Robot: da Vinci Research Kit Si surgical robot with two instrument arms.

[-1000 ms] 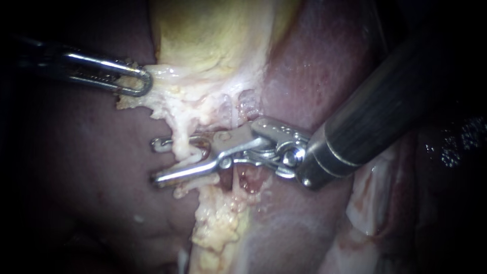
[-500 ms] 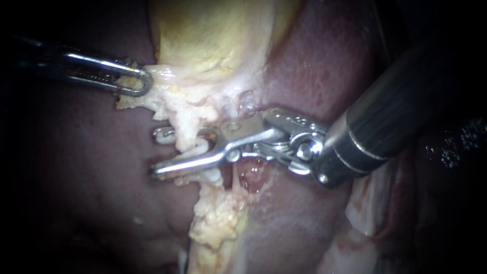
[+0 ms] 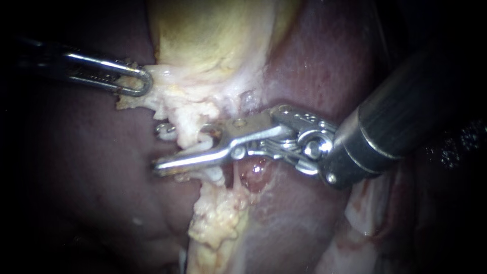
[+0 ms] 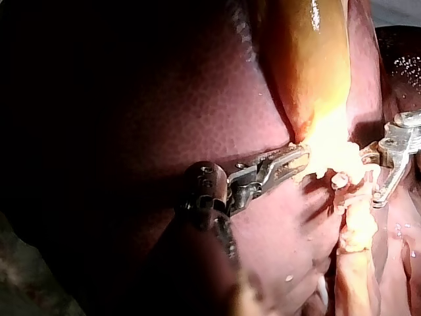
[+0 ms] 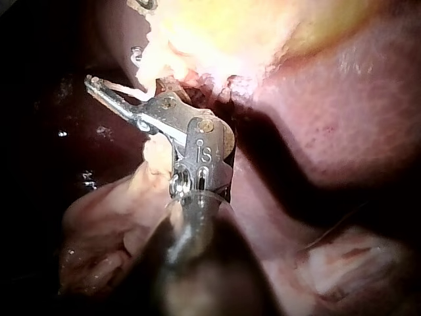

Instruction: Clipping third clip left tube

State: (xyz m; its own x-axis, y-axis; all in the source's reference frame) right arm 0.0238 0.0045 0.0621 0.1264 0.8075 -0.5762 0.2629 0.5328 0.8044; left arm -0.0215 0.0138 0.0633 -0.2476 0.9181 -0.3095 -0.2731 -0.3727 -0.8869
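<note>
Looking through the endoscope first: the right instrument (image 3: pixel 160 148) comes in from the right with a dark matte shaft, a shiny steel hinge and two long thin jaws spread apart with a clear gap. The left tube (image 3: pixel 190 139), a pale stringy strand, runs down between them mid-scene, one jaw on its far side and one on its near side, so it isn't clamped. The left instrument (image 3: pixel 136 81) has loop-shaped jaws pinched together on the lumpy cream fatty tissue (image 3: pixel 172 101) at the near end of the yellow-green gallbladder (image 3: pixel 213 35). Smooth maroon liver (image 3: pixel 319 61) sits all around.

Left wrist cam: the left instrument (image 4: pixel 293 160) has ridged jaws, clamped on that same crumbly fat (image 4: pixel 329 155) just under the glossy gallbladder (image 4: pixel 309 59). The right instrument (image 4: pixel 376 178) sits ahead of it, jaws apart.

Right wrist cam: the right instrument (image 5: pixel 115 69) has its jaws splayed. A thin white strand lies along one jaw, but I can't tell for sure that it's the tube.
</note>
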